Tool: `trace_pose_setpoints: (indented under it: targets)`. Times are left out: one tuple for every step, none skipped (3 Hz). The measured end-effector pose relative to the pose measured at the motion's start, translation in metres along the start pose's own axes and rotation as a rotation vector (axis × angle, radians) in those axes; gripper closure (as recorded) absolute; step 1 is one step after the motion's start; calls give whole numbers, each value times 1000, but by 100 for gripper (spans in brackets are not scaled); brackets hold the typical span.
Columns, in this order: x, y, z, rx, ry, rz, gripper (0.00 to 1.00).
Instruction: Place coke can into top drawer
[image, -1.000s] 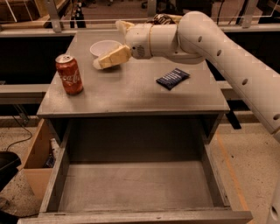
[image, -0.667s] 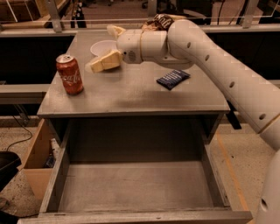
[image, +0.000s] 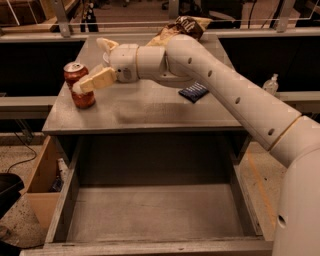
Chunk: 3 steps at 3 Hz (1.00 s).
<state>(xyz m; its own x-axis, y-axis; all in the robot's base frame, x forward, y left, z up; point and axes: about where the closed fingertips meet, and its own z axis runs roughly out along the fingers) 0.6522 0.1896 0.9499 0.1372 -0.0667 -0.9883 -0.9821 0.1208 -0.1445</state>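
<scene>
Grey and matte, the cabinet (image: 145, 112) has a flat, faintly scuffed top, and the top drawer (image: 150, 212) stands pulled fully out of the cabinet's front, a wide shallow box with a bare flat floor and low side walls. The coke can (image: 74, 75), a red cylinder with a silver lid, stands upright at the cabinet top's left edge, outside the drawer. The gripper (image: 89, 64) hangs over the cabinet top's left half, right at the can, on the end of a smooth, rounded cream arm (image: 225, 95) that reaches across from the cabinet's right side. Its two tan fingers are spread apart: the near one (image: 97, 80) lies across the can's upper right side, the far one points toward the cabinet's back edge. A dark blue, flat packet (image: 193, 92) lies near the middle of the cabinet top, and a crumpled snack bag (image: 180, 27) sits at its back edge. A tan wooden box (image: 40, 200) stands just left of the cabinet. A second ago the gripper hovered farther back over the cabinet top, well clear of the can; the can itself has not shifted.
</scene>
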Motion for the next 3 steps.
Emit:
trace_pose_setpoints:
  targets:
    - [11, 13, 31, -65, -3, 31, 0]
    - [21, 17, 44, -90, 9, 56, 0]
    - [32, 19, 50, -92, 23, 77, 17]
